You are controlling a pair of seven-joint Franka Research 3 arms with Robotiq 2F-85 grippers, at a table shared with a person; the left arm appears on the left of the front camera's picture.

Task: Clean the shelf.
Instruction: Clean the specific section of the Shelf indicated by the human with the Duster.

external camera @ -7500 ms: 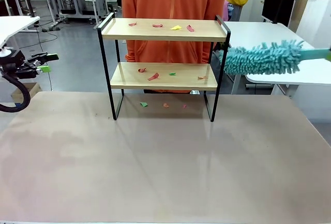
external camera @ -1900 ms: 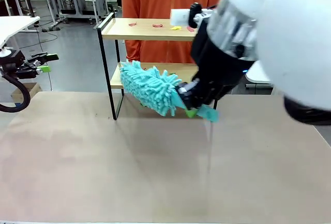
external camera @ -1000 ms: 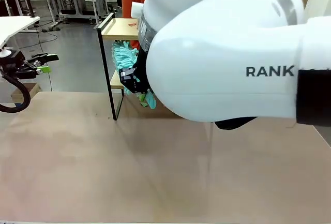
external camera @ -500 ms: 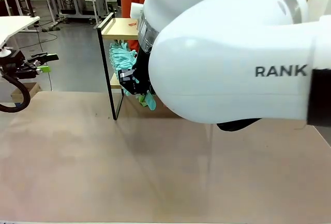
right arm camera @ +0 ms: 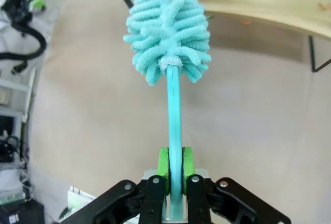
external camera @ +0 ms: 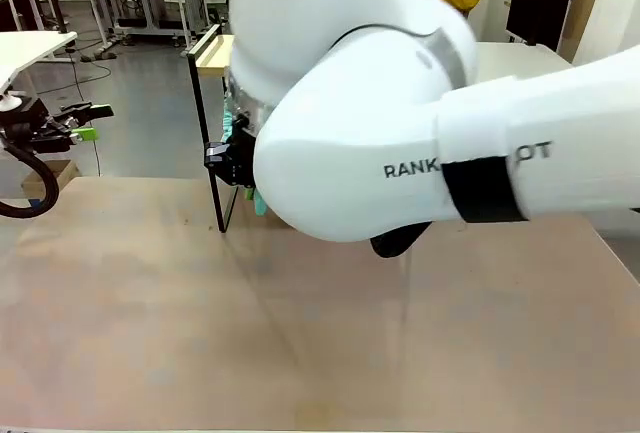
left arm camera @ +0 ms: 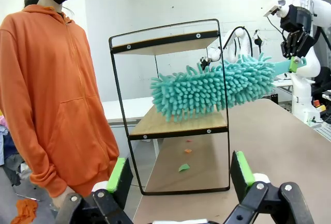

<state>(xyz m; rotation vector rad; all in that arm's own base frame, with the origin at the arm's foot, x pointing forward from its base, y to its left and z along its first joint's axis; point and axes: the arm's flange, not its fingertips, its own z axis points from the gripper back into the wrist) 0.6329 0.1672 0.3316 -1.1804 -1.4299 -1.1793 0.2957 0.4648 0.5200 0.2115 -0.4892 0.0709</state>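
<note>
The teal duster (right arm camera: 168, 27) is being clamped by its handle in the right fingers (right arm camera: 163, 163), to reach the lower board (left arm camera: 170, 123) of the shelf (left arm camera: 165, 43) standing on the tabletop (left arm camera: 289, 131); the left fingers (left arm camera: 120, 175) are being held apart, idle

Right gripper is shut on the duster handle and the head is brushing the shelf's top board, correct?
Not the top board. The left wrist view shows the duster head between the two boards, just over the lower board. The right gripper is indeed shut on the handle.

Tan tabletop (external camera: 150, 333), person (left arm camera: 57, 94) in orange hoodie
</note>
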